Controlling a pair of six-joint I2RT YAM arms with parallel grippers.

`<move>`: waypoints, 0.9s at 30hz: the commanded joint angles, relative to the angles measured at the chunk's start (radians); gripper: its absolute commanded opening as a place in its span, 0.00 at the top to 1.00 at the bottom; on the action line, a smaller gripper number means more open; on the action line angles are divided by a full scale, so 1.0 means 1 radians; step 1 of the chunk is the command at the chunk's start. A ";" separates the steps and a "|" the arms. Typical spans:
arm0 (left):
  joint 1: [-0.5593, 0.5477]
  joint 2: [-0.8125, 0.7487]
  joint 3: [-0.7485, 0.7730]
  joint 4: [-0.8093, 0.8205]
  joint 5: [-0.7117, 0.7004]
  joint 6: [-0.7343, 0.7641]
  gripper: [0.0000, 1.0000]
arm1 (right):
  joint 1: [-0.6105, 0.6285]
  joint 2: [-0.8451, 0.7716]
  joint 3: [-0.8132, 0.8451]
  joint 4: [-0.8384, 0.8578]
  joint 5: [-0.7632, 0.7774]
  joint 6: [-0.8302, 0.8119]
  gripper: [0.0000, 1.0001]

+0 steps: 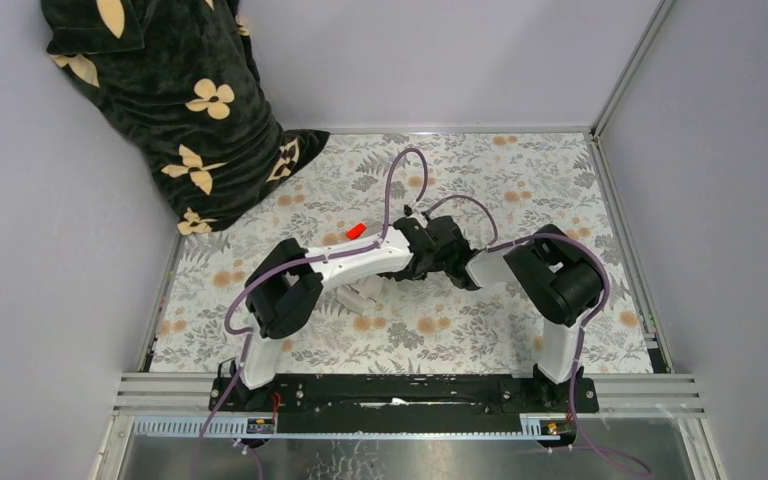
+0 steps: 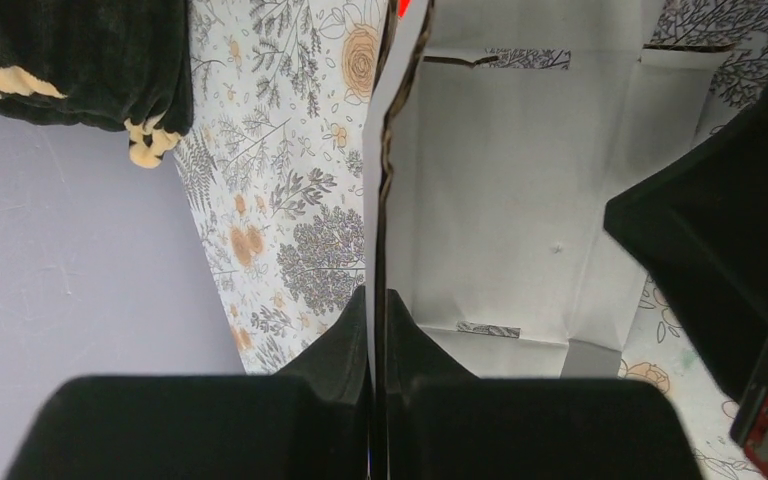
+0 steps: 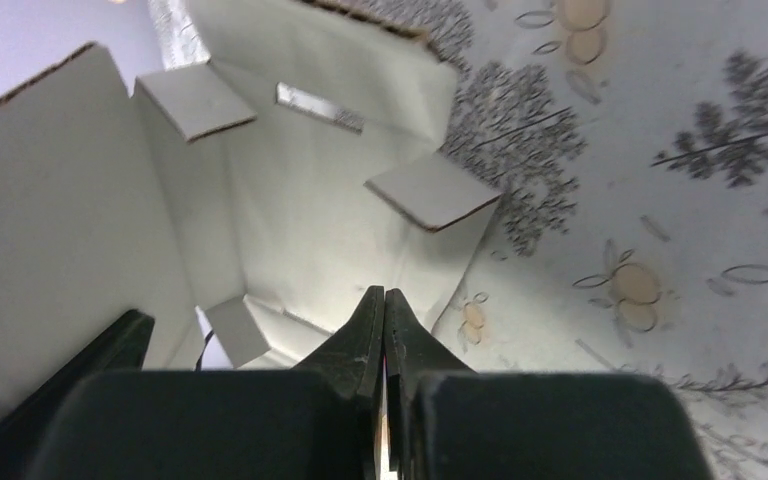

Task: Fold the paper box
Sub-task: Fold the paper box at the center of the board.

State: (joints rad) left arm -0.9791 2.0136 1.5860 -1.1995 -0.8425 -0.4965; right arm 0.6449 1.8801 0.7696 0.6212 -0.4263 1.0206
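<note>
Presently the paper box [image 2: 500, 200] sits mid-table, under the two wrists where they meet. It is white die-cut card, partly raised, and its base panel seems to lie flat on the floral tablecloth [image 2: 290, 230]. From overhead the arms hide nearly all of it.

Left gripper [image 2: 378, 300]: jaws narrow, pinching one wall panel that stands on edge. The brown cut edge runs straight up from between the fingers.

Right gripper [image 3: 384, 300]: fingers pressed together at the rim of the opposite side, near a loose corner tab [image 3: 430, 190]. Its own camera does not show whether card sits between them.

Handling, as judged:
- Very light, so it will slide or lift with any pull unless the other arm anchors it.
- Thin card: stiff across a flat panel, hinges readily at the scored lines, kinks easily anywhere else.
- The surface looks smooth, so a shallow pinch may slip.
- Small tabs and slot edges are the weak parts, likely to bend or tear.

Best hold: deep on a broad wall panel, close to its crease, edge taken square-on. Avoid the tabs. One arm steadies, the other swings.

Also noted: a small red piece [image 1: 356, 231] just beyond the arms, and a dark flowered blanket [image 1: 160, 90] in the far left corner, well apart.
</note>
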 commanded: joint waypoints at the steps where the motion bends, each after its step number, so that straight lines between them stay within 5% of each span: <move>1: -0.014 -0.035 -0.007 0.092 0.011 -0.008 0.92 | 0.035 0.046 0.054 -0.075 0.078 -0.029 1.00; 17: -0.015 -0.113 0.040 0.189 0.234 0.019 0.91 | 0.070 0.090 0.053 -0.102 0.165 -0.031 1.00; 27: -0.015 -0.115 0.089 0.186 0.196 0.012 0.91 | 0.089 0.079 0.019 -0.052 0.167 -0.017 1.00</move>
State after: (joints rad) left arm -0.9592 1.9663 1.5757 -1.2266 -0.6312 -0.4881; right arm 0.6540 1.9282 0.8047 0.6117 -0.2859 1.0031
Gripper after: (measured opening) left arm 0.088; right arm 0.018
